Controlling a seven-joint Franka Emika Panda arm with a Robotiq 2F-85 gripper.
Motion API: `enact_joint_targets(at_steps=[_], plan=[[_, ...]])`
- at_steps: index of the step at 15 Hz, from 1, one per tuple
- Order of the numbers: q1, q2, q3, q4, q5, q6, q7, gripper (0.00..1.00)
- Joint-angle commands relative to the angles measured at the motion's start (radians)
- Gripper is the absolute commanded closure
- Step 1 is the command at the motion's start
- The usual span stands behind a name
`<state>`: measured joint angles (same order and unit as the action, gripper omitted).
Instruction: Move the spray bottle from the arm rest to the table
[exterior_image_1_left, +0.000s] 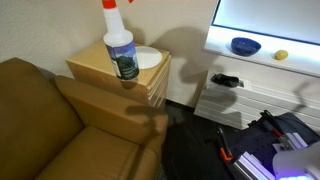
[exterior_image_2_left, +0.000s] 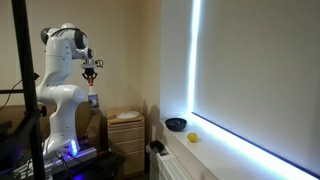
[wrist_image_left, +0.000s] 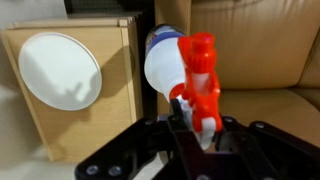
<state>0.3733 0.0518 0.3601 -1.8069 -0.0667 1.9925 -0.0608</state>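
Observation:
The spray bottle (exterior_image_1_left: 122, 48), whitish with a red trigger head and a dark label, hangs in the air above the brown sofa's arm rest (exterior_image_1_left: 105, 108). My gripper (wrist_image_left: 200, 125) is shut on the bottle's red head (wrist_image_left: 197, 70) in the wrist view. In an exterior view the gripper (exterior_image_2_left: 92, 73) holds the bottle (exterior_image_2_left: 93, 98) high beside the white arm. In the exterior view that shows the sofa, the gripper is cut off by the top edge. The white windowsill (exterior_image_1_left: 262, 58) is brightly lit at the upper right, also shown in an exterior view (exterior_image_2_left: 215, 150).
A tan wooden side table (exterior_image_1_left: 95, 68) with a white plate (exterior_image_1_left: 148, 58) stands next to the arm rest. A blue bowl (exterior_image_1_left: 245, 46) and a yellow fruit (exterior_image_1_left: 281, 55) lie on the white windowsill. A lower white unit (exterior_image_1_left: 222, 98) bears a black object.

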Motion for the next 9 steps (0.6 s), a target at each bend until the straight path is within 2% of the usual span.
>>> enact_joint_targets(at_steps=[1,3,4,5,6,9], plan=[[-0.016,-0.25,-0.013,-0.202,0.021,0.022,0.153,0.93],[-0.018,-0.367,-0.013,-0.286,0.032,0.058,0.229,0.93],[-0.016,-0.426,-0.019,-0.331,0.039,0.115,0.204,0.93],[-0.001,-0.487,-0.041,-0.368,0.072,0.137,0.1,0.93],[-0.018,-0.347,-0.001,-0.253,0.031,0.061,0.18,0.74],[-0.015,-0.47,-0.017,-0.336,0.064,0.089,0.129,0.74]])
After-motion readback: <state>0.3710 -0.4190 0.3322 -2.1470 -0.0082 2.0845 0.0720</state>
